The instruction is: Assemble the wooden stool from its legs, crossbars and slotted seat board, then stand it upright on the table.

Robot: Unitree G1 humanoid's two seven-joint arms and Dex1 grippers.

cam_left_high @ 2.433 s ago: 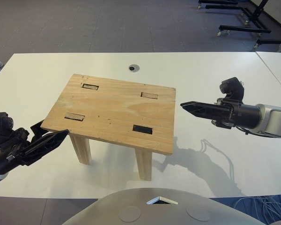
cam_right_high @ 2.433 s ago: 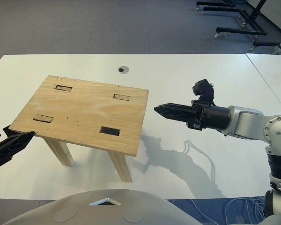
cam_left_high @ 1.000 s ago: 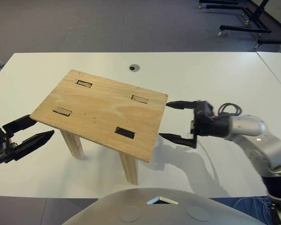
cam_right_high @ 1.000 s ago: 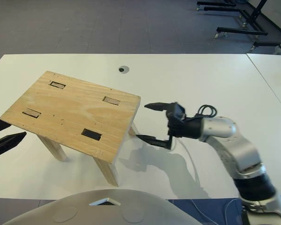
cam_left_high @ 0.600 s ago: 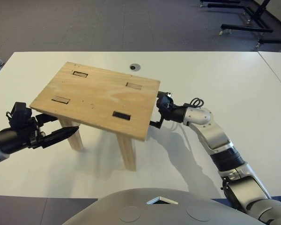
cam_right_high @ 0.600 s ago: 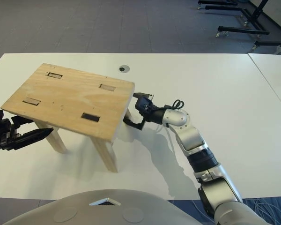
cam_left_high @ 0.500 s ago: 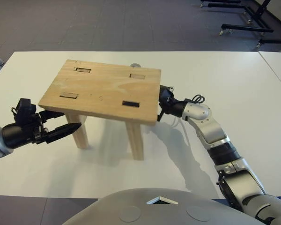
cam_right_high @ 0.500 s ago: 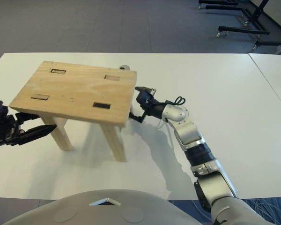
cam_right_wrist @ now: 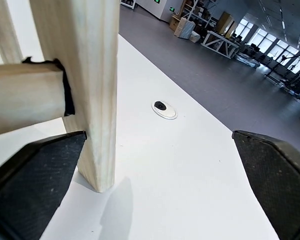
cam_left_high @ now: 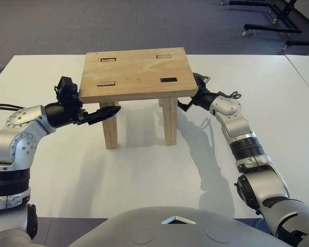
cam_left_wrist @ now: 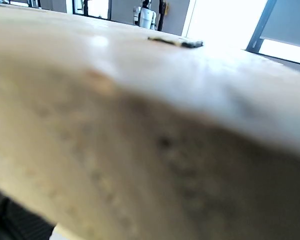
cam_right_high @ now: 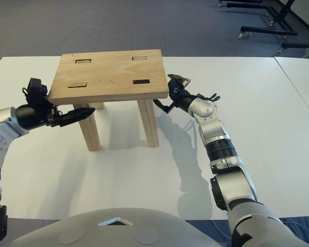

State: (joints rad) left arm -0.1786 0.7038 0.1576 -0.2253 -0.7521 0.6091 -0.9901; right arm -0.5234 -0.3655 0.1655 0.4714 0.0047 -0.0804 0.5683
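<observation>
The wooden stool [cam_left_high: 136, 74] stands upright on the white table [cam_left_high: 144, 170], its slotted seat board on top and its legs [cam_left_high: 169, 121] below. At the seat's left edge is my left gripper [cam_left_high: 109, 104], with one finger [cam_left_high: 107, 111] just under the board and not touching it. The left wrist view has the seat board's edge [cam_left_wrist: 155, 130] right up against the camera. My right gripper [cam_right_high: 165, 91] is open at the seat's right edge, its fingers both lower than the board. In the right wrist view a leg [cam_right_wrist: 90, 90] and a crossbar [cam_right_wrist: 20, 102] stand between the spread fingers [cam_right_wrist: 35, 185].
A round cable port [cam_right_wrist: 165, 110] lies in the table behind the stool. The table's front half and right side are bare. Black wheeled stands [cam_left_high: 268, 25] are on the floor far behind the table.
The stool has turned square to me and shifted toward the far edge, and it now stands level. Both arms have stretched forward with it, and the right gripper has stayed at the seat's right edge.
</observation>
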